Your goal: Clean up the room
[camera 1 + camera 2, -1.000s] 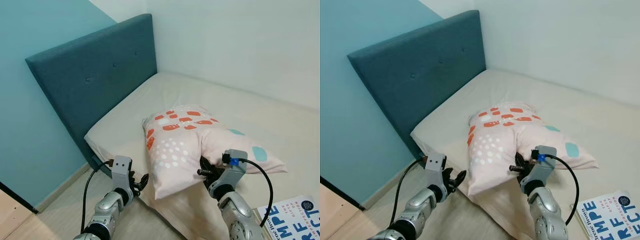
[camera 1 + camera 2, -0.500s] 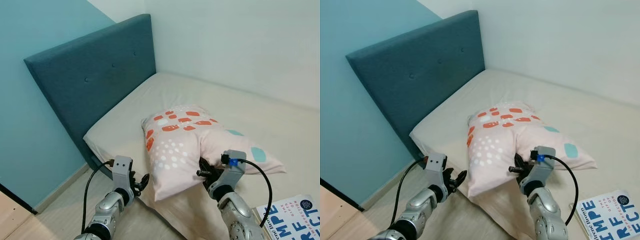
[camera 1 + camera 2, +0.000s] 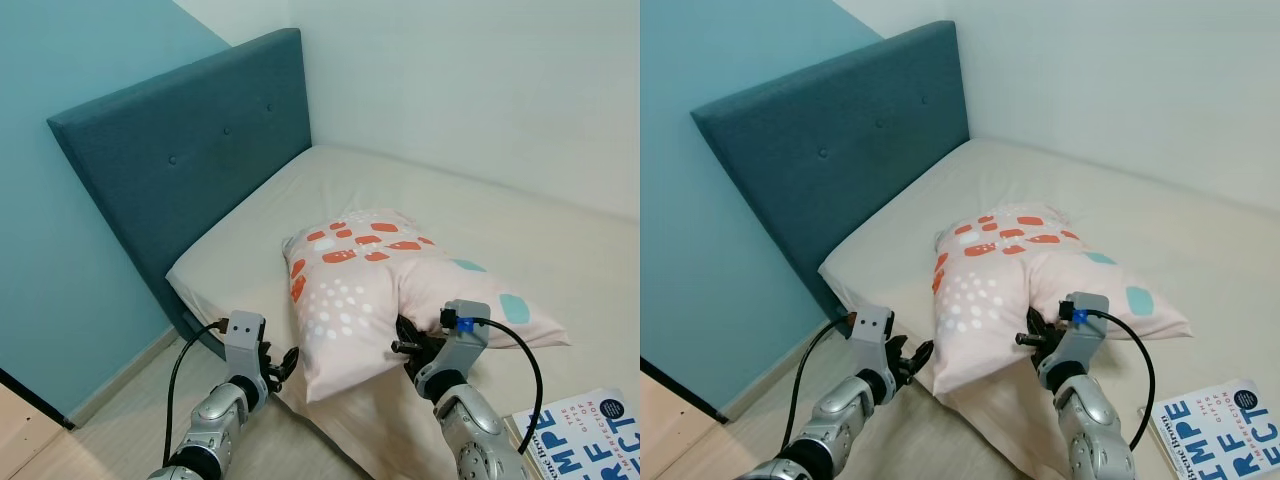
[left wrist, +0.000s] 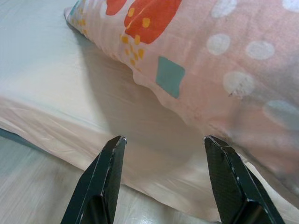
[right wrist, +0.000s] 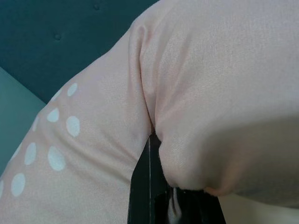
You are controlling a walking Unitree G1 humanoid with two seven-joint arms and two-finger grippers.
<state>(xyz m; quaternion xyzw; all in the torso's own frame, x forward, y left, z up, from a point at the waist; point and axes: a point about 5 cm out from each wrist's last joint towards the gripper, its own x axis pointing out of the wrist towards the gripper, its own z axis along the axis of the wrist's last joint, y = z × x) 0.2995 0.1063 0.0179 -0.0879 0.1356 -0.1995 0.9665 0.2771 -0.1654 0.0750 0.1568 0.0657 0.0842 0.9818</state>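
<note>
One end effector, the right [image 3: 408, 346], pinches the pink patterned fabric pillow [image 3: 370, 290] to shift it up the cream-sheeted bed [image 3: 560, 250]; left end effector [image 4: 163, 154] gapes wide beside it, probably ready to help.

Pink pillow [image 3: 380, 290], printed with orange-red patches, white dots and teal squares. Lies on the cream bed sheet near the mattress's front edge. Near edge bunched and creased into a fold; one corner droops over the mattress edge. Far end flat on bed.
</note>
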